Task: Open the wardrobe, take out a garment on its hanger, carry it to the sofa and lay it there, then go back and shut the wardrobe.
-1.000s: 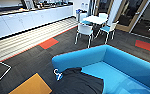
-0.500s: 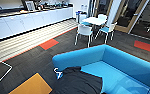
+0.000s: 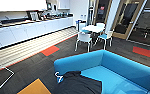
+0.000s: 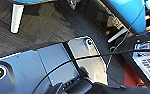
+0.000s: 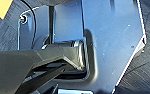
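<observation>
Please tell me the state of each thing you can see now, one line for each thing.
black shirt: lying limp on the sofa's near end.
hanger: with the shirt, against the sofa arm.
sofa: bearing the shirt, rest of seat bare.
white chairs: upright around the white table.

White chairs (image 3: 84, 38) around table (image 3: 93, 28)

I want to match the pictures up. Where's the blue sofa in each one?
Head view: sofa at lower right.
Left wrist view: blue bulk at the edge, likely the sofa, over dark carpet.
Right wrist view: just carpet around the robot's plate.
Shared landmark: the dark carpet.
</observation>
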Motion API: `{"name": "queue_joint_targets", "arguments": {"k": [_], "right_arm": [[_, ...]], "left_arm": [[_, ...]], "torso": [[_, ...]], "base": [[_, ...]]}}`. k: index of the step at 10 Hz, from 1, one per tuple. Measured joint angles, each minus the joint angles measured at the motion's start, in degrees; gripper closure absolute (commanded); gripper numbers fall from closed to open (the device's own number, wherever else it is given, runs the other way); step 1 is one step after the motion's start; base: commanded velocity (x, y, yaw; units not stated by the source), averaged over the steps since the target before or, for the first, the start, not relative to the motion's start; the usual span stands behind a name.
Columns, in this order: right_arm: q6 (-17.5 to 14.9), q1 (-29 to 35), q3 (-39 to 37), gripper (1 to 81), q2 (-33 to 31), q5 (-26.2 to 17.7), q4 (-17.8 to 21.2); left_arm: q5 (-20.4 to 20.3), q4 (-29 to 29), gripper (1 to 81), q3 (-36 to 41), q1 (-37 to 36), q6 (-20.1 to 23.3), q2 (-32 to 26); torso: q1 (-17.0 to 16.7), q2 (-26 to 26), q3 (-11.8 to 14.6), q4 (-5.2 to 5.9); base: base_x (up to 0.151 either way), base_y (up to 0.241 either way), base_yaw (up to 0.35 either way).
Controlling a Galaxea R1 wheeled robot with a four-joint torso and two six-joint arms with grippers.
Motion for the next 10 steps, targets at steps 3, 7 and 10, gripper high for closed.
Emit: {"name": "queue_joint_targets", "arguments": {"k": [3,7,10], "right_arm": [[0.00,-0.30,0.00,1.0,-0.06,0.01,0.00],[0.00,-0.34,0.00,1.0,-0.09,-0.16,0.00],[0.11,-0.39,0.00,1.0,-0.09,-0.16,-0.02]], "left_arm": [[0.11,0.06,1.0,-0.89,1.02,0.00,0.38],[0.20,0.17,1.0,-1.13,0.94,0.01,0.84],[0.16,0.17,1.0,-3.54,1.60,0.04,1.62]], "torso": [[-0.02,-0.09,3.17,0.00],[0.02,-0.13,3.36,0.00],[0.02,-0.15,3.39,0.00]], "base": [[-0.078,0.000,0.000],[-0.078,0.000,0.000],[-0.078,0.000,0.000]]}}
